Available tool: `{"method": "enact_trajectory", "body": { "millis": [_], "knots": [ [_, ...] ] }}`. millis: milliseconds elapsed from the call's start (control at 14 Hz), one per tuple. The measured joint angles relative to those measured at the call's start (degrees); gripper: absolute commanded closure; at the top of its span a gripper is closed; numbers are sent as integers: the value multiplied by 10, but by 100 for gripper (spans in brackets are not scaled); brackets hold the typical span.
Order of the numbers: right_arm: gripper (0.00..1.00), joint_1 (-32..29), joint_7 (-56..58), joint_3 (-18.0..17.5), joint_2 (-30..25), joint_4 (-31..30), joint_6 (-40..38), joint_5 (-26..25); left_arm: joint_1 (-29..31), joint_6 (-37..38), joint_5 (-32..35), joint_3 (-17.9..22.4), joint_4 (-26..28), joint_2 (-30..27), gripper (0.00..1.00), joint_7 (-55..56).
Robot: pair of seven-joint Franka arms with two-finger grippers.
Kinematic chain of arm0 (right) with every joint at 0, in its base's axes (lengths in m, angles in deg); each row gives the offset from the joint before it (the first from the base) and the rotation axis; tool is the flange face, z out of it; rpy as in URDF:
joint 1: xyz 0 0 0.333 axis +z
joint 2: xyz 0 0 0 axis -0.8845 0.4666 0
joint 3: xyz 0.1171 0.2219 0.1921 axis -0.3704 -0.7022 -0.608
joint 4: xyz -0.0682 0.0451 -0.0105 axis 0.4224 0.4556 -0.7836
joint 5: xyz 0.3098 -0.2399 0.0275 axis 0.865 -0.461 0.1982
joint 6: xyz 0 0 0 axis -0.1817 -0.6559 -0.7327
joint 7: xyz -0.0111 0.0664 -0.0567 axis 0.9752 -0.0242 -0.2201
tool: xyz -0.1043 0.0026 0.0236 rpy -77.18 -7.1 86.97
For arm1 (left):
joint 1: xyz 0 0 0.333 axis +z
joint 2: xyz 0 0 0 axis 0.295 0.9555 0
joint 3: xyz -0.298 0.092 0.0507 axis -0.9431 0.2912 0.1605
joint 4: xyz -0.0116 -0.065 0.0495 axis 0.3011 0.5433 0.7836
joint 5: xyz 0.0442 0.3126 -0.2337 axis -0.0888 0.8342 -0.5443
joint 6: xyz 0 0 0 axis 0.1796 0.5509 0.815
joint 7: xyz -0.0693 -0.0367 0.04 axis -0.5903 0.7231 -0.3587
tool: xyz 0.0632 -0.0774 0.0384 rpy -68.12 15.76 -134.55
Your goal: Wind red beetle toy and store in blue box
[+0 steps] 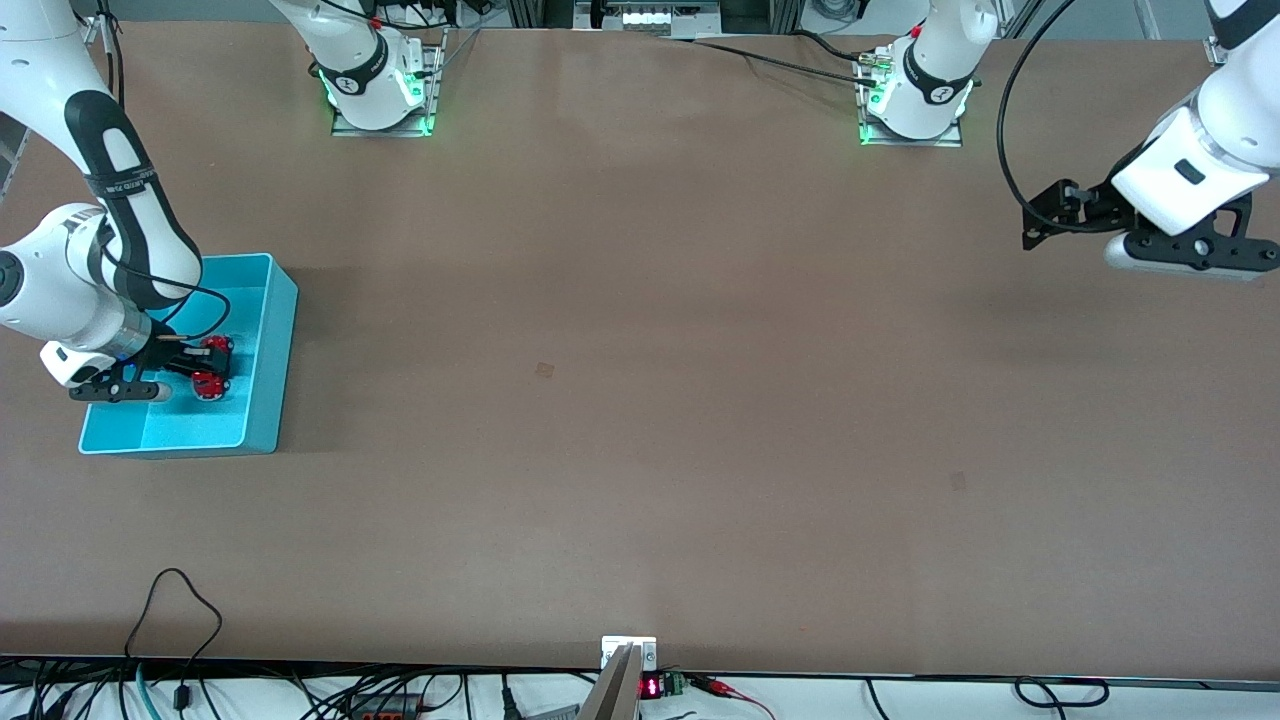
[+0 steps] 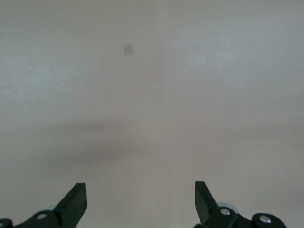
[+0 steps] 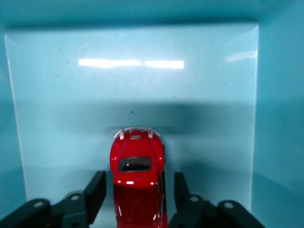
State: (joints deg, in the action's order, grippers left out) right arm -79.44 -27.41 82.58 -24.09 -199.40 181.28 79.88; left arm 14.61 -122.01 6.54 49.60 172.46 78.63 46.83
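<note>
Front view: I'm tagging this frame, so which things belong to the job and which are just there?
Job: red beetle toy in the blue box; right tool open around it.
Just there: left tool, open over the bare table; cables.

I count one red beetle toy [image 3: 137, 180], one blue box [image 1: 262, 345], two arms and two grippers: the right gripper [image 3: 135, 190] and the left gripper [image 2: 141, 202]. One table [image 1: 640, 400] carries them all.
</note>
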Motion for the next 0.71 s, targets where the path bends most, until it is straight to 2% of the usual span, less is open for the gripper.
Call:
{"method": "enact_trajectory", "body": {
  "millis": [214, 500, 714],
  "knots": [
    [0, 1, -1, -7, -27, 11, -21, 2, 0, 10, 0, 0, 0, -4, 0, 0],
    [0, 9, -30, -38, -85, 54, -136, 11, 0, 11, 0, 0, 0, -4, 0, 0],
    [0, 37, -58, -43, -117, 97, -216, 13, 0, 15, 0, 0, 0, -4, 0, 0]
  ]
}}
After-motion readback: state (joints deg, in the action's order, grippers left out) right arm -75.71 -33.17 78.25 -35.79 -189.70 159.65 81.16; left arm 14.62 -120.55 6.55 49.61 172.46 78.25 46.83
